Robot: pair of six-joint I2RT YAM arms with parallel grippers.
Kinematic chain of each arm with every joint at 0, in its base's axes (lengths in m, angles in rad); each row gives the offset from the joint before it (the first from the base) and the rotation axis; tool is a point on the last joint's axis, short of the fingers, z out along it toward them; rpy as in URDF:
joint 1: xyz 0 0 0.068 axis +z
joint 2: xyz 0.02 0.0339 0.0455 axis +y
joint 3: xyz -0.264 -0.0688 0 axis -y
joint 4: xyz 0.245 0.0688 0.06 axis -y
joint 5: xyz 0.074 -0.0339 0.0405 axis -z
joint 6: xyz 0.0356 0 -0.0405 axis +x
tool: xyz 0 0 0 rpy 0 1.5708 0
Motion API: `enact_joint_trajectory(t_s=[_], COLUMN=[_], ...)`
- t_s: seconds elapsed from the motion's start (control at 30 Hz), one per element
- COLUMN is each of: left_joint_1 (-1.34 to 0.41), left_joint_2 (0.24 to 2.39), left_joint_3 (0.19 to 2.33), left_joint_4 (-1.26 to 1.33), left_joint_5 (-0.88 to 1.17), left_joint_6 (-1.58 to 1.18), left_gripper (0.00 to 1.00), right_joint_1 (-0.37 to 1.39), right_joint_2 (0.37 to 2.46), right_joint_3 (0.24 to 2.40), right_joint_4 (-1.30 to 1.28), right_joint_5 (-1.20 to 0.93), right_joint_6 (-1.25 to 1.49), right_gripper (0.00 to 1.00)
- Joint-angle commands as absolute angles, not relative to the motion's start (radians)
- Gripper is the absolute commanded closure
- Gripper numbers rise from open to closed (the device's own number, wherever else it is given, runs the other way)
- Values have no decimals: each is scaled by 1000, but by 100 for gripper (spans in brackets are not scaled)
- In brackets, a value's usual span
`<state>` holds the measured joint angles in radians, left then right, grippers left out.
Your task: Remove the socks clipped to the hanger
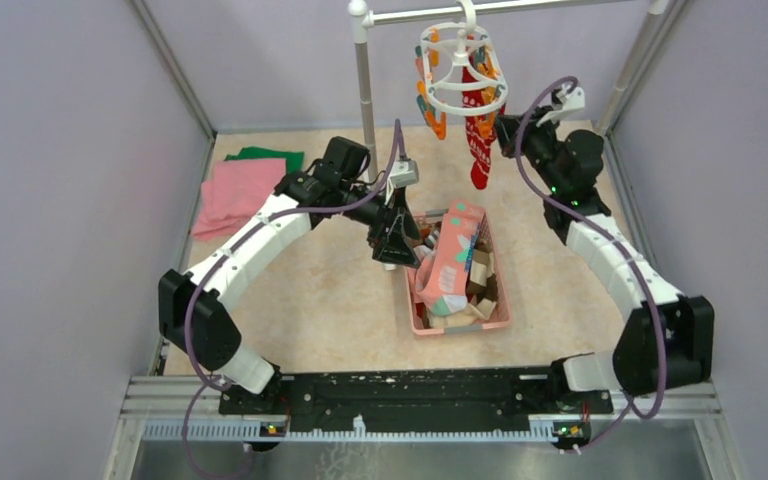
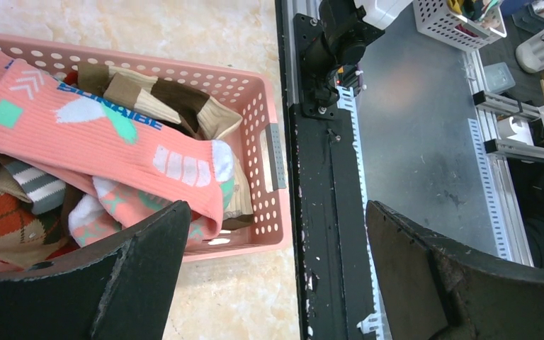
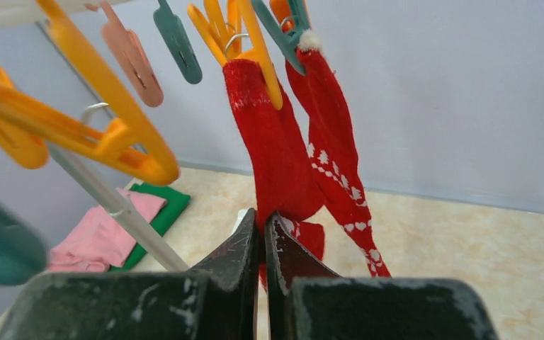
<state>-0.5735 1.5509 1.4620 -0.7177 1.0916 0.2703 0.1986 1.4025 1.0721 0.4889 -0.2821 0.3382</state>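
Note:
The white ring hanger [image 1: 463,78] hangs from the rail at the back, with orange and teal pegs. Two red socks [image 1: 480,142] with white patterns are clipped to it. In the right wrist view one red sock [image 3: 265,142] hangs from an orange peg [image 3: 258,53] and the other red sock [image 3: 334,152] from a teal peg. My right gripper [image 3: 263,218] is shut on the middle part of the first red sock; it also shows in the top view [image 1: 503,128]. My left gripper [image 1: 397,245] is open and empty [image 2: 276,212] at the left side of the basket.
A pink perforated basket [image 1: 460,328] holds the pink sock [image 2: 113,142] and argyle and brown socks [image 2: 0,219]. The metal stand's pole [image 1: 365,90] is left of the hanger. Folded pink [image 1: 232,192] and green [image 1: 272,155] cloths lie far left. A black base rail [image 1: 410,385] runs along the near edge.

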Motion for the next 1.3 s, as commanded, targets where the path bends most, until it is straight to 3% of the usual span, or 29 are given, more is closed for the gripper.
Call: enact_joint_trajectory(t_s=[0.0, 0.37, 0.6, 0.83, 1.07, 1.27], left_joint_1=[-571, -571, -571, -572, -571, -569], left_joint_2=[1499, 1468, 1452, 1467, 1514, 1559], left_joint_3=[1452, 1418, 1404, 1440, 1508, 1602], left_joint_4=[-638, -569, -535, -496, -433, -433], left_joint_5=[1146, 1187, 1205, 1205, 1185, 1159], left_joint_6=[243, 170, 135, 78, 9, 6], left_gripper=[1, 1, 1, 1, 1, 1], right_joint_1=[167, 161, 161, 206, 416, 431], right_joint_2=[1242, 957, 871, 903, 1005, 1047], right_joint_3=[1030, 1005, 1016, 1008, 1071, 1072], right_joint_4=[436, 176, 40, 140, 154, 263], right_joint_5=[-213, -88, -337, -668, -625, -589], right_joint_6=[341, 284, 405, 573, 579, 666], right_gripper=[100, 100, 100, 100, 100, 100])
